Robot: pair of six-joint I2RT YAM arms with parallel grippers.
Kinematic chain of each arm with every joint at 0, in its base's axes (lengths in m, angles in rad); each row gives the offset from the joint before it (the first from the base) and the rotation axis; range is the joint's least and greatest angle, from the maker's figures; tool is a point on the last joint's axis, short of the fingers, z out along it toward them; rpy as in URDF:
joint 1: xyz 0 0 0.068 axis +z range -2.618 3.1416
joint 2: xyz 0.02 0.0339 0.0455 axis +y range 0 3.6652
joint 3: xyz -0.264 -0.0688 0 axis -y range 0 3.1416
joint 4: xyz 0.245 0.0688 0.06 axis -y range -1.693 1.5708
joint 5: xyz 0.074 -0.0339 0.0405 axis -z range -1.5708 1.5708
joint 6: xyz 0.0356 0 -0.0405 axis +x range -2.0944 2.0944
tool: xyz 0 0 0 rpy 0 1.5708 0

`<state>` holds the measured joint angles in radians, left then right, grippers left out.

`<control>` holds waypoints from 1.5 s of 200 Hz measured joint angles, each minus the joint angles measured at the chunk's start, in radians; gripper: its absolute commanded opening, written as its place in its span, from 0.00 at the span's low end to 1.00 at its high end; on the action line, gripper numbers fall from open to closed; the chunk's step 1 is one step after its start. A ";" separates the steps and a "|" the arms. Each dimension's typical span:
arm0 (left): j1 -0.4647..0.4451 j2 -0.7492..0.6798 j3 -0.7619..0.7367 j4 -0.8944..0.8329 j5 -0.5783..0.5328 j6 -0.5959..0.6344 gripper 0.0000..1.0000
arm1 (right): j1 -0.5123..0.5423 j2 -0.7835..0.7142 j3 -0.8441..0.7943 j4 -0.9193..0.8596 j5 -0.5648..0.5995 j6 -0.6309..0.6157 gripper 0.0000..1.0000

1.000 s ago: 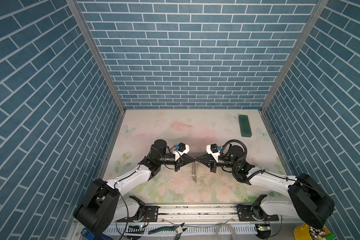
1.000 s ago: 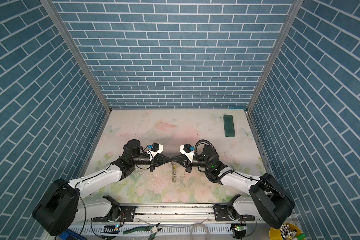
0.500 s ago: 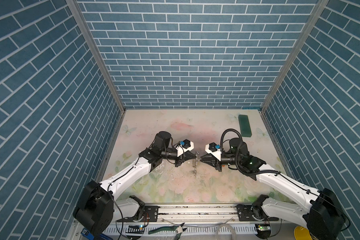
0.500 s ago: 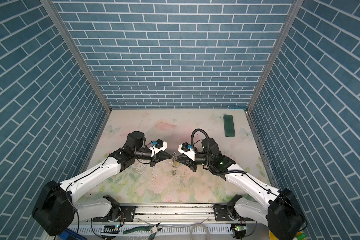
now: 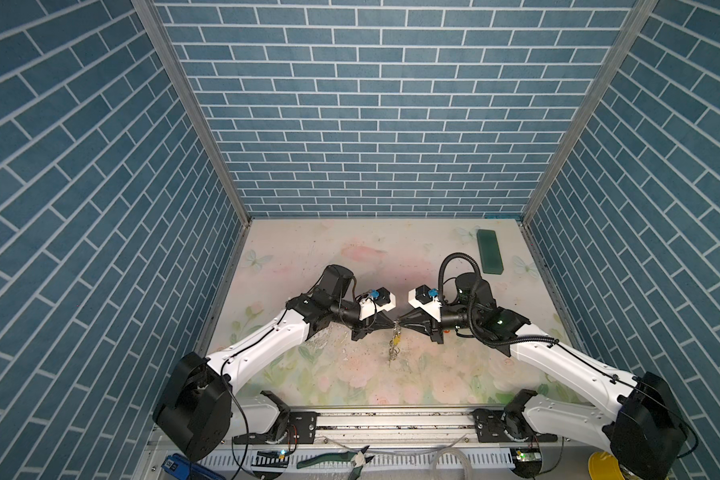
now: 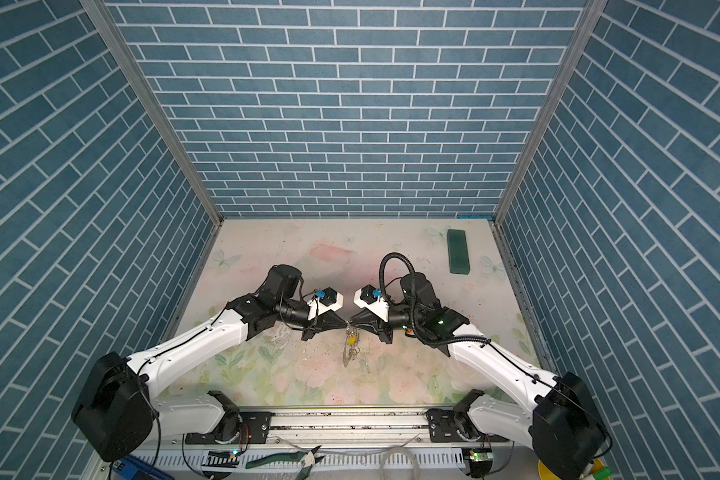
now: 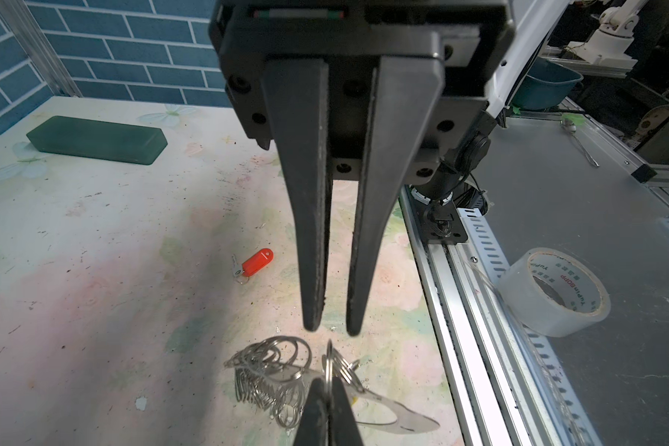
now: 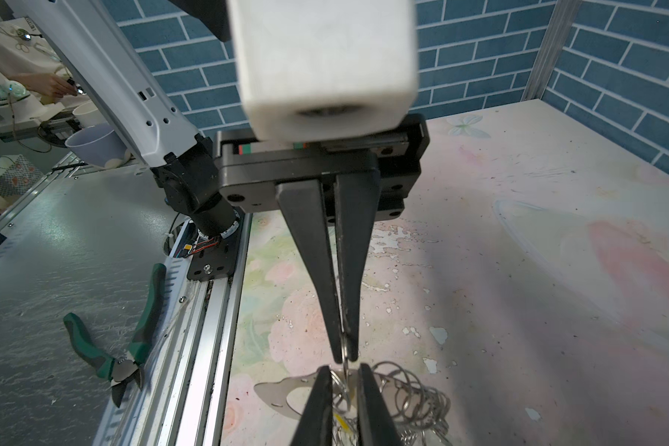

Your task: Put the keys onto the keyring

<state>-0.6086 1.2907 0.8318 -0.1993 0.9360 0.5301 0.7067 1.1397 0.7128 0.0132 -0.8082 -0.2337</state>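
Both grippers meet tip to tip above the table's middle. My left gripper (image 5: 393,327) (image 7: 327,380) is shut on one silver ring (image 7: 328,365) of the keyring (image 7: 271,370), a bunch of wire rings with a flat silver plate (image 8: 282,390). The bunch hangs below the tips (image 6: 350,351). The yellow key (image 5: 396,341) (image 8: 340,419) hangs in it. My right gripper (image 5: 400,327) (image 8: 344,372) stands narrowly open, its fingertips (image 8: 364,376) either side of that ring's edge. The red key (image 7: 256,262) lies alone on the table.
A dark green block (image 5: 489,252) lies at the back right by the wall. Along the front edge runs a metal rail (image 5: 391,419), with green-handled pliers (image 8: 132,340) and a roll of tape (image 7: 553,293) beyond it. Brick walls close in three sides.
Both wrists have turned a little. The meeting point of the tips has drifted slightly right, with the bunch still hanging from the left gripper.
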 measured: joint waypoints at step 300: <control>0.029 -0.111 -0.285 0.558 -0.048 -0.231 0.21 | -0.035 0.008 -0.187 0.459 -0.043 0.219 0.00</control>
<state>-0.5800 1.1793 0.5465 0.3592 0.8879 0.2989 0.6712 1.1473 0.5255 0.4725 -0.8509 -0.0151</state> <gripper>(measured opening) 0.214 0.041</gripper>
